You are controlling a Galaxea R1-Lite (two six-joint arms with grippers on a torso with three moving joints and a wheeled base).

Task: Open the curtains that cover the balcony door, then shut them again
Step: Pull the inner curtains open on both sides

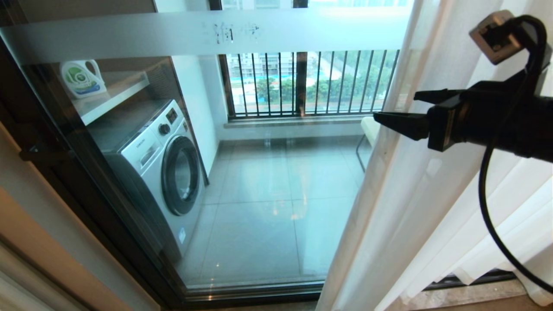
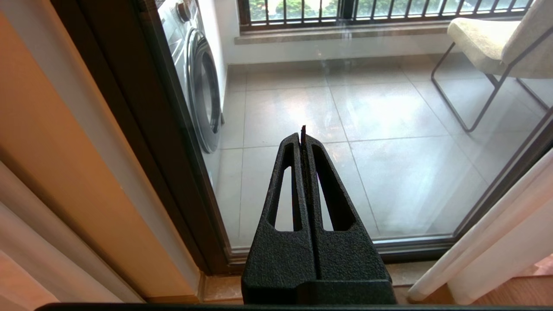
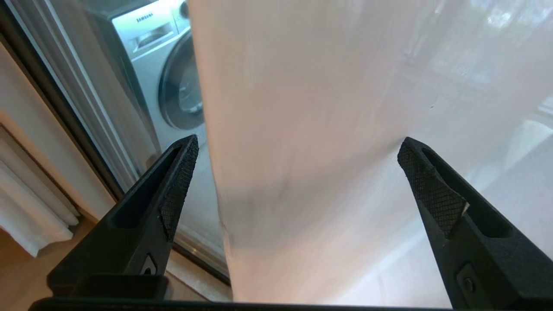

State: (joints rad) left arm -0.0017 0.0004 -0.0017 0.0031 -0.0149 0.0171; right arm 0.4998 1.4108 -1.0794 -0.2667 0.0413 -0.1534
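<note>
At the right of the head view, the right gripper reaches in level from the right edge, its black fingers spread wide and pointing left at the leading edge of the curtains. Nothing is clamped – the wrist view shows the curtain edge hanging between the two fingertips, one pad out past the hem in front of the glass, the other over the fabric; whether either pad touches the cloth cannot be told. A black cable loops down from the arm in front of the folds. The curtains – sheer white – are bunched to the right side, covering only the right part of the balcony door; the rest of the glass stands bare, with the frosted band across the top. Through the glass: a washing machine at left, a detergent bottle on a shelf above it, grey floor tiles, a barred window at the back. The dark door frame runs down the left, with a tan drape beside it. The left gripper is out of the head view; its own camera shows the fingers pressed together with nothing between them, held low and pointing at the lower glass. Beyond it a chair with a thin metal frame sits on the balcony, and the curtain hem hangs at the door's right corner, near the sill.
</note>
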